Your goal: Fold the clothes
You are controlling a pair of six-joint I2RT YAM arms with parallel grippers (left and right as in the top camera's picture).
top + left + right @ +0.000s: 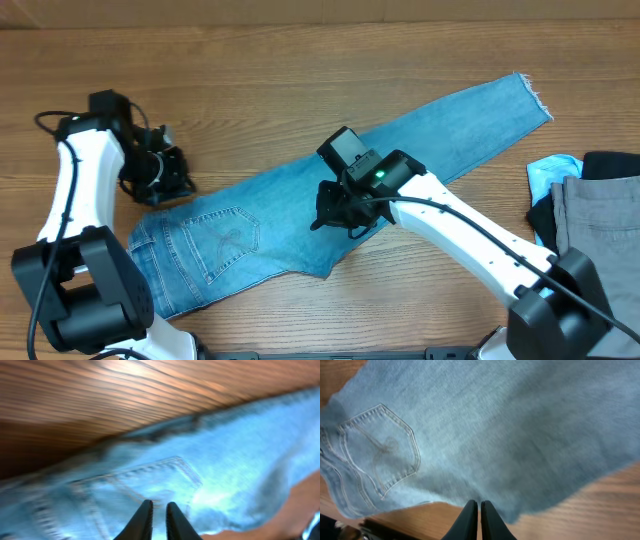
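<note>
Right gripper [479, 504] is clenched, its fingers pressed together on nothing, and it hangs over the near edge of the jeans [300, 190]. Its arm reaches in from the lower right across the table [300, 60]. Left gripper [158, 505] is almost closed, with a thin slit between its fingers. It is empty and sits by the waistband, its arm bent at the left edge. The jeans lie flat and diagonal, waist lower left, frayed hem [535, 100] upper right. Grey trousers [600, 215] and a pale-blue cloth [552, 172] lie together at the right.
</note>
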